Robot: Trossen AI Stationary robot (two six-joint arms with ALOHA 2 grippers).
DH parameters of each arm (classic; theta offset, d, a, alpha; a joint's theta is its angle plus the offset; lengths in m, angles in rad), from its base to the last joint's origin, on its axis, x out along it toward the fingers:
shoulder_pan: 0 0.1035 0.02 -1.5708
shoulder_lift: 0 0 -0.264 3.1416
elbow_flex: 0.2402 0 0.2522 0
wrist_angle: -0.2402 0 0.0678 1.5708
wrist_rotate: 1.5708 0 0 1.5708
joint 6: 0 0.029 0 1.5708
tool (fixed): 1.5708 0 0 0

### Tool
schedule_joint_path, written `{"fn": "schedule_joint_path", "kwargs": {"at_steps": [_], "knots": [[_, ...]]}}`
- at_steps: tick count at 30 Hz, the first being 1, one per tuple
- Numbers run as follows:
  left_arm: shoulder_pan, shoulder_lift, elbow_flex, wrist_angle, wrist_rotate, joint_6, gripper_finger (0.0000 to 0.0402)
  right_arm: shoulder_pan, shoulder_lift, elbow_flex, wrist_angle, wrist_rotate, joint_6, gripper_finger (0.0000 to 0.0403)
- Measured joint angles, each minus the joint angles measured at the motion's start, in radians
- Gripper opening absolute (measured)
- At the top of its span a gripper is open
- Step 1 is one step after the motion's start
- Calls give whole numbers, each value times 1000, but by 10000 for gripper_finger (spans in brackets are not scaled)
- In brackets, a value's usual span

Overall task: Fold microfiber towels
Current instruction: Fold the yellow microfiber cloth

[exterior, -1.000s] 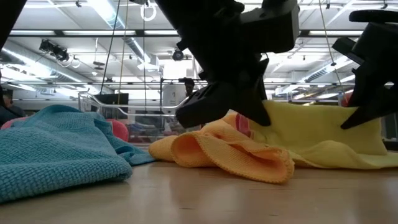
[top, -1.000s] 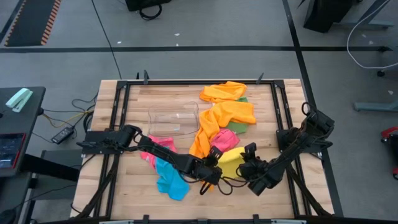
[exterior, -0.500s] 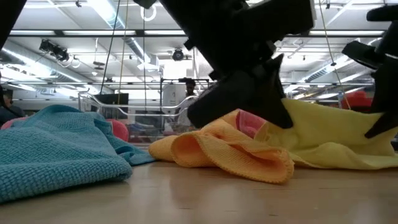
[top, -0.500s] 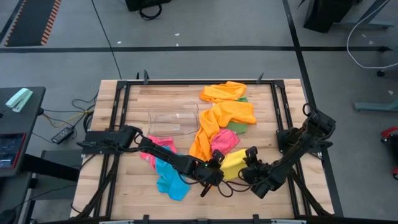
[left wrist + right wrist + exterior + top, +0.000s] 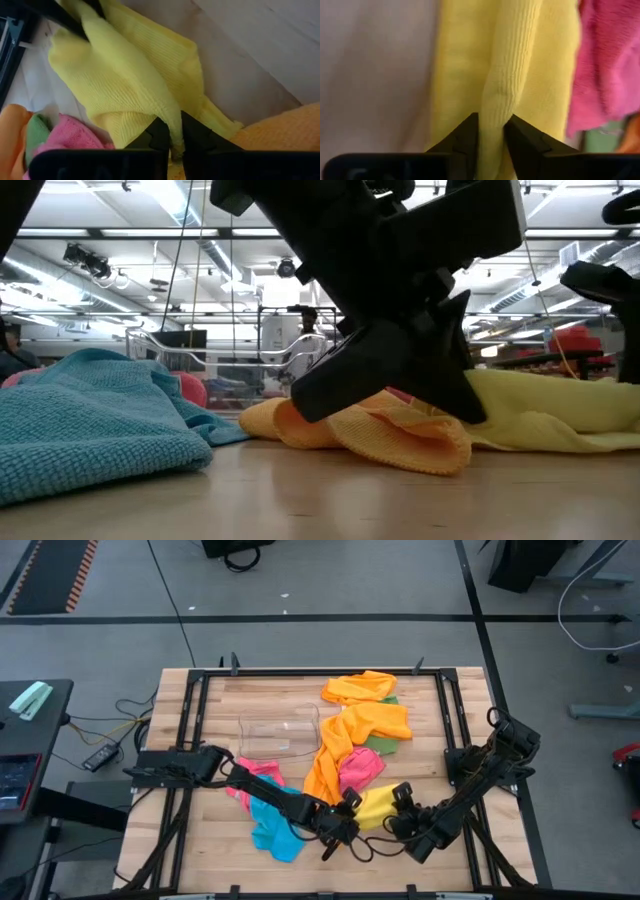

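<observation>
- Wooden tabletop (image 5: 210,840) of pale planks inside a dark frame, with a workshop floor around it; a clear plastic bin (image 5: 279,733) stands near the middle.
- Towels lie in a loose heap beside the bin: orange towels (image 5: 362,712), a pink towel (image 5: 360,766), a green towel (image 5: 381,744) mostly buried, and a blue towel (image 5: 272,825) toward the front edge.
- Yellow towel (image 5: 372,806), the one in work, lies at the front of the heap between the two tools, partly doubled over, with a thick rolled edge along one side.
- Left tool (image 5: 172,137) is clenched on a pinch of the yellow towel; the cloth fills the narrow gap between its fingers.
- Right tool (image 5: 491,132) is letting go of the rolled yellow edge, its fingers parting with the fold loose between them.
- Handling, as judged: the cloth looks light, soft and limp, so it sags and bunches between two holds and keeps no shape unless laid flat.
- Its ribbed nap appears grippy, not slippery, and may drag neighbouring towels along.
- Best hold, as judged: two adjacent corners or a single-layer edge, well apart from each other; a pinch in mid-cloth gathers several layers and spoils a clean fold.
</observation>
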Motion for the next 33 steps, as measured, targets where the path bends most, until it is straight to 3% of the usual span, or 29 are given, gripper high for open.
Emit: {"fn": "schedule_joint_path", "kwargs": {"at_steps": [8,20,24,33], "knots": [[1,0,0,-10,2,-21,33,0,0,0,9,-63,75,146],[3,-7,37,-61,109,-71,73,-2,-108,1,11,-147,226,147],[11,-7,37,-78,161,-114,74,-2,-114,1,12,-187,284,147],[9,-7,37,-108,166,-134,64,-47,-108,-34,150,-268,349,147]]}}
